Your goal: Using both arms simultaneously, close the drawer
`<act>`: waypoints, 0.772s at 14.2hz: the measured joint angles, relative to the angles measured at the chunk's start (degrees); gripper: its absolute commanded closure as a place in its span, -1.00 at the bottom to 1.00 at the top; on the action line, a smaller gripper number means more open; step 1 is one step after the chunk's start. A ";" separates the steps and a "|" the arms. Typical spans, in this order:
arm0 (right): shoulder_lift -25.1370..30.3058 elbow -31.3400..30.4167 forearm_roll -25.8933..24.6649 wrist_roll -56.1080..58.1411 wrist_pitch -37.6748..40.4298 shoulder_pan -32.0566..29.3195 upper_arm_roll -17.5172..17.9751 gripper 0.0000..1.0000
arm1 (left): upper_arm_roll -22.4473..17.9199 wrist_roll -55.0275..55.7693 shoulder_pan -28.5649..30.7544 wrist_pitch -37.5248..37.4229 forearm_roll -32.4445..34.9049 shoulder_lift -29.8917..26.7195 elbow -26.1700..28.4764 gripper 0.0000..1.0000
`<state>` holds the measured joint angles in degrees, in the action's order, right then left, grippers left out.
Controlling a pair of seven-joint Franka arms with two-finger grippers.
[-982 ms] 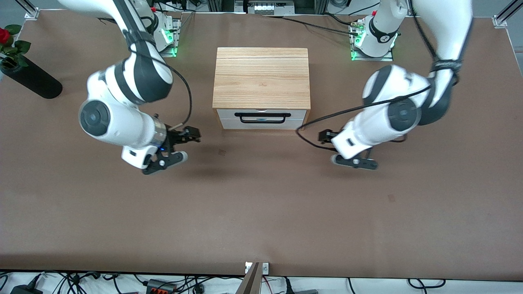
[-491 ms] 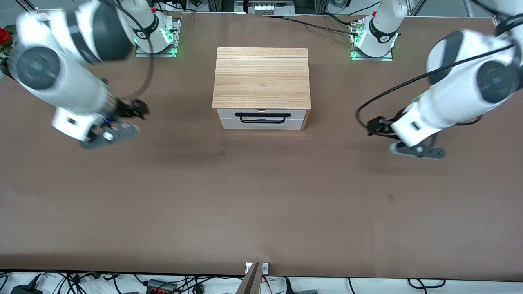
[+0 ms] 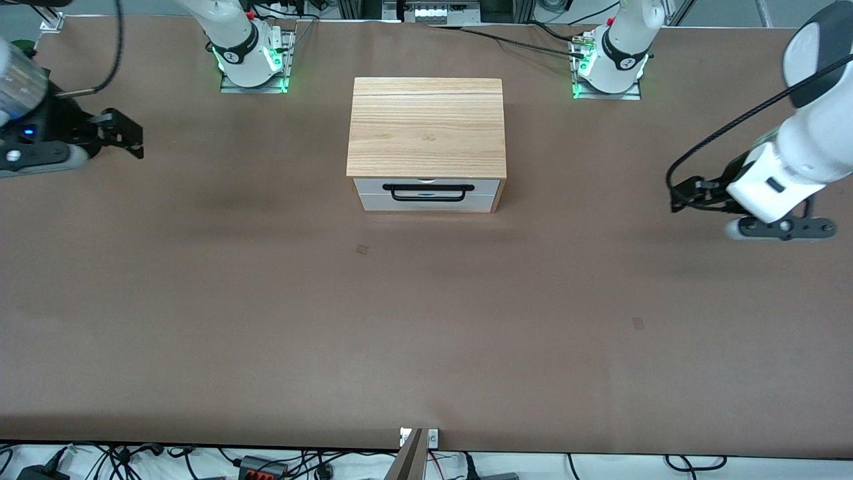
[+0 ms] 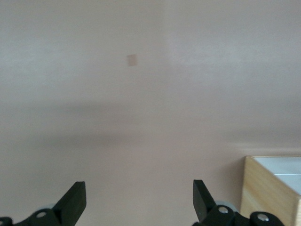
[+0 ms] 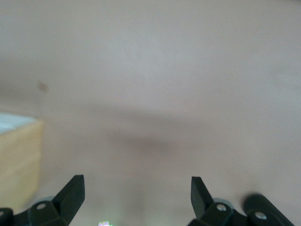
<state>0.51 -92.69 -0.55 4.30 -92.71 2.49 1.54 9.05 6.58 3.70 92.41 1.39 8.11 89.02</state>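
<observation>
Sitting pushed in, flush with the face of the light-wood cabinet (image 3: 426,127) at mid-tabletop (image 3: 426,333), between the two arm bases: the drawer (image 3: 427,195), white front panel turned toward the front camera, black bar handle (image 3: 427,192) running lengthwise along the panel, from one arm's end of the tabletop toward the other.

Hanging over the tabletop well apart from the cabinet, toward the left arm's end: the left tool (image 3: 686,197), fingers (image 4: 73,201) spread wide with only bare surface between them. Hanging likewise toward the right arm's end, just as far from the cabinet: the right tool (image 3: 123,133), fingers (image 5: 70,192) also spread wide and holding nothing.

Seen only from the front: handle, cabinet top, both bases with green lights. Seen from each wrist view: a mere corner of the cabinet (image 4: 275,186) (image 5: 19,160) at the edge, plus small darker marks on the tabletop.

No readable writing anywhere.
</observation>
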 measured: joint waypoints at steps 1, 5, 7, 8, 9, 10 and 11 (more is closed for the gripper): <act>1.47 -3.28 1.43 0.00 -3.44 -2.75 1.34 -1.00 | -0.38 0.00 -0.17 -0.74 0.18 -1.14 -0.01 -1.00; 4.88 -5.42 2.17 0.00 5.05 -4.81 0.68 -1.00 | -0.52 0.13 -1.16 -1.57 0.25 -5.78 2.72 -1.00; 5.88 -4.80 1.93 0.00 5.77 -4.87 0.30 -1.00 | -0.53 0.81 -1.34 -1.45 0.25 -7.02 4.59 -1.00; 5.97 -4.73 1.29 0.00 4.38 -4.87 0.30 -1.00 | -0.55 0.98 -1.34 -1.33 0.25 -7.21 5.14 -1.00; 5.87 -4.73 0.61 0.00 2.90 -4.87 0.31 -1.00 | -0.57 1.05 -1.33 -1.18 0.25 -7.23 5.42 -1.00; 5.66 -4.74 0.38 0.00 1.93 -4.79 0.33 -1.00 | -0.58 1.08 -1.33 -1.08 0.25 -7.23 5.57 -1.00; 5.35 -4.73 0.38 0.00 1.45 -4.53 0.41 -1.00 | -0.59 1.11 -1.33 -1.05 0.25 -7.23 5.60 -1.00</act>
<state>5.86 -97.42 -0.18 4.29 -91.26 -2.04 1.94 8.46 7.68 2.37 91.35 1.64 0.88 94.63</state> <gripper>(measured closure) 0.000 0.000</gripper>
